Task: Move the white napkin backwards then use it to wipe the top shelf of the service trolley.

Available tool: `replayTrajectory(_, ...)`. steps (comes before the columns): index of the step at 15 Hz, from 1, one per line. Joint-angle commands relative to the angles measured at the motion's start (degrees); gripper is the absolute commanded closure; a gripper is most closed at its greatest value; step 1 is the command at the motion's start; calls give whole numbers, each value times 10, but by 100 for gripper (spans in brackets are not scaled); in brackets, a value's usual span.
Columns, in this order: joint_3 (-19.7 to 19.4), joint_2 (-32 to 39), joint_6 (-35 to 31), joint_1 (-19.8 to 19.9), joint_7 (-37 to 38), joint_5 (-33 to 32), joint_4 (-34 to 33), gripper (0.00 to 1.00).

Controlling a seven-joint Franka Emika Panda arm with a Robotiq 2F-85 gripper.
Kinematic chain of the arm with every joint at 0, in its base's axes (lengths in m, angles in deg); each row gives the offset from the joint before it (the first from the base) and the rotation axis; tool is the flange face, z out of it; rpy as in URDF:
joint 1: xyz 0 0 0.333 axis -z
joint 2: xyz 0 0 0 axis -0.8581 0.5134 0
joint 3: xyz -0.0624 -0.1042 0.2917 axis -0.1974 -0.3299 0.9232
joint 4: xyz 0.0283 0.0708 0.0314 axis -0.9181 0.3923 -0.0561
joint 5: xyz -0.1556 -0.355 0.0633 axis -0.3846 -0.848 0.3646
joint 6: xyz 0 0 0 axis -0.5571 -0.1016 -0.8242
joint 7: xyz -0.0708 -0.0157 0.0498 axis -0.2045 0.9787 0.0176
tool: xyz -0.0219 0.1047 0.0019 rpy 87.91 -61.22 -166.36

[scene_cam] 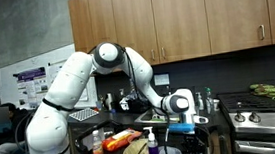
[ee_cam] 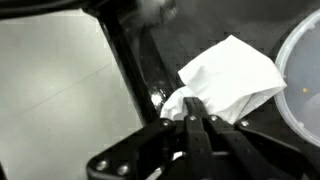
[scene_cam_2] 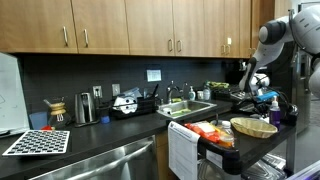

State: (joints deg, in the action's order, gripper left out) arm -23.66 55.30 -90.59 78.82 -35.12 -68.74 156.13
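Fingertips point(ee_cam: 186, 122) of the gripper point(ee_cam: 192, 108) are pressed together on one edge of the white napkin point(ee_cam: 232, 72). It lies crumpled on the dark top shelf of the service trolley point(ee_cam: 185, 40), near a pale round rim point(ee_cam: 300, 70) that the wrist view's right edge cuts off. Farther off, in both exterior views, the napkin is too small to pick out below the arm, and orange clutter point(scene_cam: 118, 141) hides only a small part of the shelf.

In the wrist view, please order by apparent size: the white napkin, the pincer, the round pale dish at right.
1. pincer: looks largest, but it is closest to the camera.
2. white napkin.
3. round pale dish: smallest as seen, but the frame edge cuts it, so its whole size is unsure.
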Motion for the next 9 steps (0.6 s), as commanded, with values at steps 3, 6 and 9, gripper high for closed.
replayTrajectory(3,30,55,17,-5,-11,9,-94,100)
replayTrajectory(6,49,68,21,-12,-16,16,-122,100)
replayTrajectory(9,69,75,20,-21,-20,24,-134,100)
